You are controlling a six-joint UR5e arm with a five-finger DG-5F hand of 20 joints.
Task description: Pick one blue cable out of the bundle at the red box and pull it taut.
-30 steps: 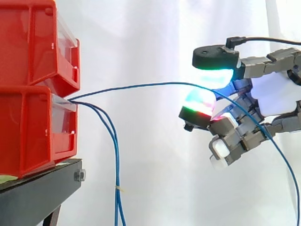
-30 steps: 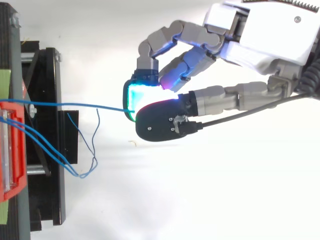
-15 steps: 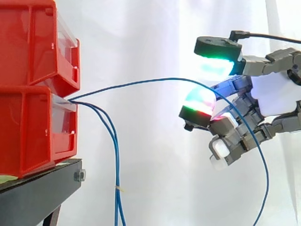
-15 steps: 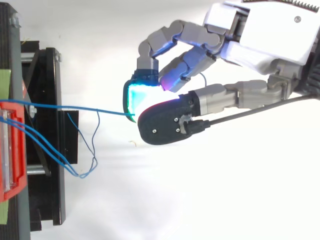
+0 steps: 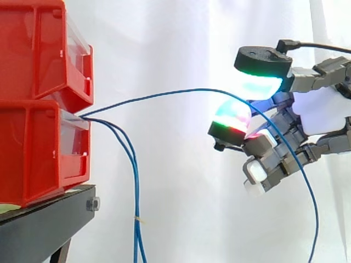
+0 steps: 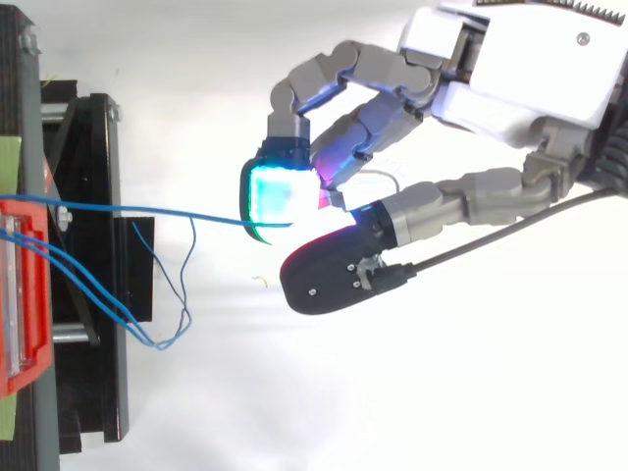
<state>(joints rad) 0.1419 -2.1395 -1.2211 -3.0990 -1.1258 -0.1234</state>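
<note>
Two stacked red bins (image 5: 33,148) stand at the left on a black stand (image 5: 44,219). Several blue cables leave the lower bin's front. One blue cable (image 5: 164,94) arcs rightward in a slack curve, passes over a glowing fingertip (image 5: 233,115) and drops down past the fingers. The hand (image 5: 323,107) is at the right, its thumb pad (image 5: 262,63) raised clear above the cable with a gap below it. From above, the cable (image 6: 147,211) ends at the cyan fingertip (image 6: 280,191), and the thumb (image 6: 334,275) stands apart from it. The hand (image 6: 510,69) is open.
Two other blue cables (image 5: 134,181) hang down from the lower bin beside the stand, with loose ends looping near the stand (image 6: 172,334) in the top view. A white curtain is behind everything.
The thumb has lifted and swung away from the fingertip, opening the pinch on the cable. The cable now lies loose across the finger, still slack.
</note>
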